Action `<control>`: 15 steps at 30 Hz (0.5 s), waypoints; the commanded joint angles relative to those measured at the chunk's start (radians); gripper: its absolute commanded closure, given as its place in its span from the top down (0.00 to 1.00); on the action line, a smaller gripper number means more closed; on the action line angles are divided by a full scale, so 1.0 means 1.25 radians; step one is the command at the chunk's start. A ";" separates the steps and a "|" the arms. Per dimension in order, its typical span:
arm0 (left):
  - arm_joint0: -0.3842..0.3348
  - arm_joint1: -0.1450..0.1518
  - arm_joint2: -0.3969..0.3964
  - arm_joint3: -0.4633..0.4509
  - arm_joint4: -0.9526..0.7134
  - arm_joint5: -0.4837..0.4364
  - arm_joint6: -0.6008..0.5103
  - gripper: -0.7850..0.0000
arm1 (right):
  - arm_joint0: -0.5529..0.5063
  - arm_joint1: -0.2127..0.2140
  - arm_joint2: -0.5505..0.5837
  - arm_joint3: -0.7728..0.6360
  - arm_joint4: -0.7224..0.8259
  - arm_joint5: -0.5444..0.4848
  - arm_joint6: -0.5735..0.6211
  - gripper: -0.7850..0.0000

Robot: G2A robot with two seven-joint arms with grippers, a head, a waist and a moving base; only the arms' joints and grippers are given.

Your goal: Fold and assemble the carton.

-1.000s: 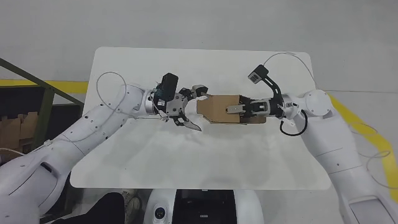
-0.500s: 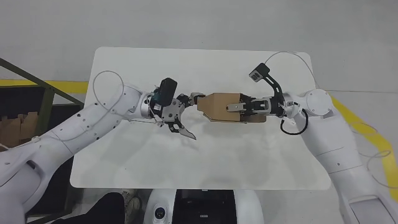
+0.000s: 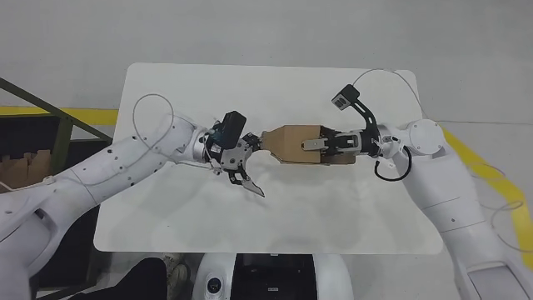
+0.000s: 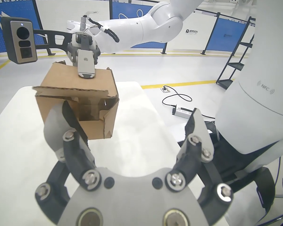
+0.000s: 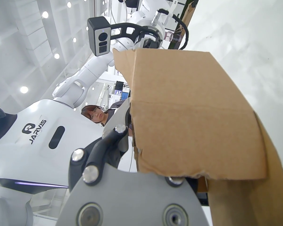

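**Left claw** (image 4: 129,109): shown empty, fingers spread wide, near the middle of the table (image 3: 166,92). One fingertip (image 4: 59,114) is set just before the open end of the corrugated carton (image 4: 77,88).

**Carton:** held near the table's middle, its ragged-edged flaps turned toward the left claw. Its underside is lifted clear of the table.

**Right claw** (image 3: 316,144): clamped at the far end on the carton's top wall, with one finger laid along the outside.

**Risk:** the carton is judged to be secured by a pinch on a single wall only. A push on a flap by the left claw could twist the carton, slide the wall out of that pinch, or crush the side panel. The torn flap edges could also catch and bend off their creases.

**Obstruction:** an inner flap (image 4: 92,109) is seen partly turned into the opening and may have to be seated before the outer flaps can be closed.

**Surroundings:** a power adapter with its cable (image 4: 181,112) lies on the floor beyond the table. A dark step ladder (image 4: 238,59) stands farther off, and stacked cardboard boxes (image 3: 21,175) lie well off the left edge.
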 commanded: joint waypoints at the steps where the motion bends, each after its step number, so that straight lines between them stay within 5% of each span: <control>1: 0.000 -0.004 0.000 0.002 0.002 0.000 0.000 1.00 | 0.000 0.000 0.000 0.000 0.000 0.000 0.000 0.00; 15: -0.005 -0.028 0.000 0.024 0.002 0.000 0.000 1.00 | -0.003 0.000 -0.004 -0.003 0.004 -0.004 0.002 0.00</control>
